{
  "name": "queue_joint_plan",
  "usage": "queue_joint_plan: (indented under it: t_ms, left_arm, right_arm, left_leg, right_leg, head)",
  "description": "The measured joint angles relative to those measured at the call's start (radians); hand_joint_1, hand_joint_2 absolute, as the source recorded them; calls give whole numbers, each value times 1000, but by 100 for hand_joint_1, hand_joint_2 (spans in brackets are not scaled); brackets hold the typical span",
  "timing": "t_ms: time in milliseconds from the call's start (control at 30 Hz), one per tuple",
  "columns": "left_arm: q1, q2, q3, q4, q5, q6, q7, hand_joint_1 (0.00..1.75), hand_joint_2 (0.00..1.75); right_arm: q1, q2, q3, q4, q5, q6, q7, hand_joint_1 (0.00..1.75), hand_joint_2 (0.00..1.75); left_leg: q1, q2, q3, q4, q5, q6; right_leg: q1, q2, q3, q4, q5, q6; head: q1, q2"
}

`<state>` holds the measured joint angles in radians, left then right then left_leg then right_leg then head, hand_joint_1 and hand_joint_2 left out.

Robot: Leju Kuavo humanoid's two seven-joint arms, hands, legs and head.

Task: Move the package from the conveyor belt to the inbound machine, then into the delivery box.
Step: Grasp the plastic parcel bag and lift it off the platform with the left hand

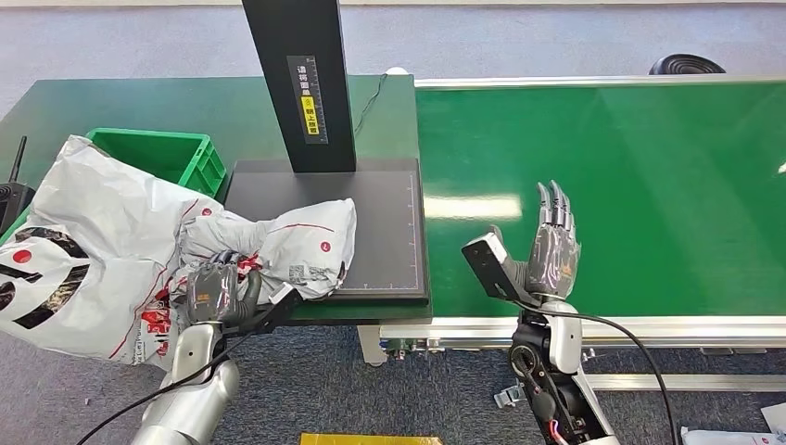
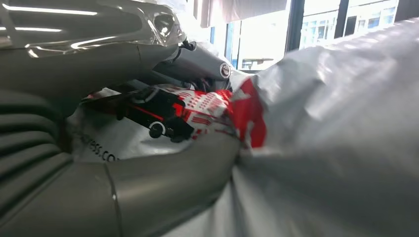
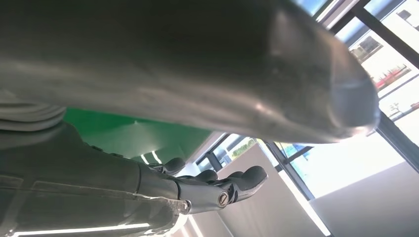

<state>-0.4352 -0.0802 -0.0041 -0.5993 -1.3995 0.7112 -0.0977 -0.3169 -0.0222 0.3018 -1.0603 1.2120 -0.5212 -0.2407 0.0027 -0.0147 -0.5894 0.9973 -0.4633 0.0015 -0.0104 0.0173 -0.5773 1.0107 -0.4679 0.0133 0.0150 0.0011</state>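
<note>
The package (image 1: 297, 243) is a crumpled white mailer bag with red print, lying on the front left part of the black inbound machine platform (image 1: 389, 232) and hanging over its near edge. My left hand (image 1: 218, 292) grips the bag's left end from above; up close, the thumb (image 2: 163, 182) presses into the white and red plastic (image 2: 316, 123). My right hand (image 1: 553, 246) is raised above the green conveyor belt (image 1: 630, 176), fingers straight and apart, holding nothing. The right wrist view shows those fingers (image 3: 222, 185) extended.
The machine's black post (image 1: 301, 83) rises behind the platform. A green delivery box (image 1: 167, 158) stands left of it, partly covered by a large white bag (image 1: 83, 250) with black and red print. The belt's metal frame (image 1: 649, 326) runs along the near side.
</note>
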Motion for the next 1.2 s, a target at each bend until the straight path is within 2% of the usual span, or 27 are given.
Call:
queue_joint_plan:
  t_ms: [200, 400, 733, 1000, 1200]
  left_arm:
    - [-8, 1, 15, 5, 5, 2, -14, 175, 175]
    - [3, -4, 36, -31, 6, 1, -57, 175, 175]
    - [57, -23, 131, -244, 6, -4, -140, 175, 175]
    - [82, -23, 195, -412, -8, -5, -152, 173, 175]
    - [91, -10, 244, -490, -14, -5, -141, 175, 175]
  right_arm:
    - [10, -5, -18, -16, 10, -3, 0, 0, 0]
    - [16, -2, -33, -17, 18, -2, -2, 0, 0]
    - [22, 10, -56, -17, 24, 4, -2, 0, 0]
    - [48, 12, -73, -17, 22, 7, -2, 0, 0]
    - [73, 12, -89, -27, 23, 14, -2, 0, 0]
  left_leg:
    - [0, 0, 0, 0, 0, 0]
    - [0, 0, 0, 0, 0, 0]
    - [0, 2, -3, 0, 0, 0]
    - [0, 2, -5, 0, 0, 0]
    - [0, 2, -6, 0, 0, 0]
  right_leg:
    - [0, 0, 0, 0, 0, 0]
    - [0, 0, 0, 0, 0, 0]
    - [0, 0, -4, 0, 0, 0]
    - [0, 1, -5, 0, 0, 0]
    - [0, 1, -6, 0, 0, 0]
  head:
    - [0, 0]
    - [0, 0]
    - [0, 0]
    - [0, 0]
    - [0, 0]
